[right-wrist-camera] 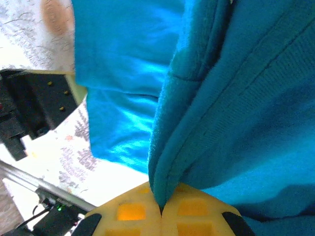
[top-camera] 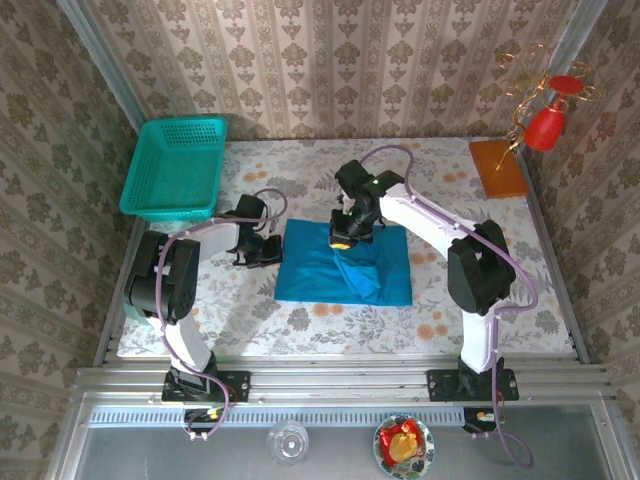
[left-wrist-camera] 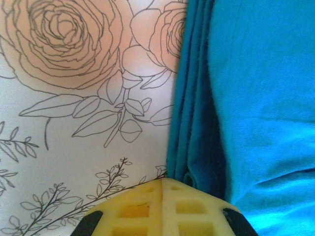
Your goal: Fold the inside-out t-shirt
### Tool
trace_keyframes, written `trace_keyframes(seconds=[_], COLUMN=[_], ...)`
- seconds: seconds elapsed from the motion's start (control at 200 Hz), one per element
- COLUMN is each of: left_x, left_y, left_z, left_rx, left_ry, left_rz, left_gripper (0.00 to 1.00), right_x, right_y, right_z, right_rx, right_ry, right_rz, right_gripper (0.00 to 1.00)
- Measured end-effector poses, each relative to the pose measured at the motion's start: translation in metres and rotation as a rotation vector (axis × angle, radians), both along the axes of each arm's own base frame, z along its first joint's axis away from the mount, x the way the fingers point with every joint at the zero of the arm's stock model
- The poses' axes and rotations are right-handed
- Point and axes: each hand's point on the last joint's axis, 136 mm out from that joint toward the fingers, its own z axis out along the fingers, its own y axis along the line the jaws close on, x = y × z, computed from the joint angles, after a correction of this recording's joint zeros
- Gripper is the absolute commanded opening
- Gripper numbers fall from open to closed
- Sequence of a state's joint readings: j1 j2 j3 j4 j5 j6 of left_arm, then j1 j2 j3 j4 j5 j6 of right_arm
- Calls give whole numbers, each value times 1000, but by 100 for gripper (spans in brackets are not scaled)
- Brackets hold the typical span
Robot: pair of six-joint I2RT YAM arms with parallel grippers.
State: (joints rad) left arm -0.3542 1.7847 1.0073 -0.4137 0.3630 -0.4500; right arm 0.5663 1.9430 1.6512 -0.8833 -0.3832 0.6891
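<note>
Pinching a raised fold of the t-shirt (top-camera: 390, 275) mid-counter (top-camera: 450, 205), the right gripper (right-wrist-camera: 161, 209) could drag layers askew; the left gripper (left-wrist-camera: 162, 186), jaws pressed together at the shirt's edge, may not anchor it.

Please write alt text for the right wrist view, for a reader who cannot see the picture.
The right gripper, shut, pinches a hemmed edge of the teal-blue t-shirt, whose cloth spreads in folds over most of the picture. At the left, the flowered table cover shows below the shirt.
</note>
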Motion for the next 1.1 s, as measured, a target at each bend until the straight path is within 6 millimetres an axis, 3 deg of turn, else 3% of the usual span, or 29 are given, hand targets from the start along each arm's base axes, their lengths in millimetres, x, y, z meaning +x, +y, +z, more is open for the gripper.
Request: trace_keyframes(seconds=[0.355,0.66,0.71,0.83,0.9,1.1], left_x=[0,0,0,-1,-2,-18], left_y=[-1,-1,-1,-3,-8,-25], left_z=[0,0,0,2,3,17], left_rx=[6,7,8,14,6,-28], left_ry=[-3,-4,-6,-16,-25,-37], left_rz=[-3,-4,-4,-11,-24,-78], left_gripper=[0,0,0,4,6,11], right_x=[4,18,21,24,28,31], right_y=[21,49,53,64,72,75], right_z=[13,-13,-18,-25,-24,-4], right_rx=[96,140,148,182,213,241], right_ry=[-4,37,40,53,48,-14], right_rz=[6,13,12,23,38,81], right_gripper=[0,0,4,26,34,40])
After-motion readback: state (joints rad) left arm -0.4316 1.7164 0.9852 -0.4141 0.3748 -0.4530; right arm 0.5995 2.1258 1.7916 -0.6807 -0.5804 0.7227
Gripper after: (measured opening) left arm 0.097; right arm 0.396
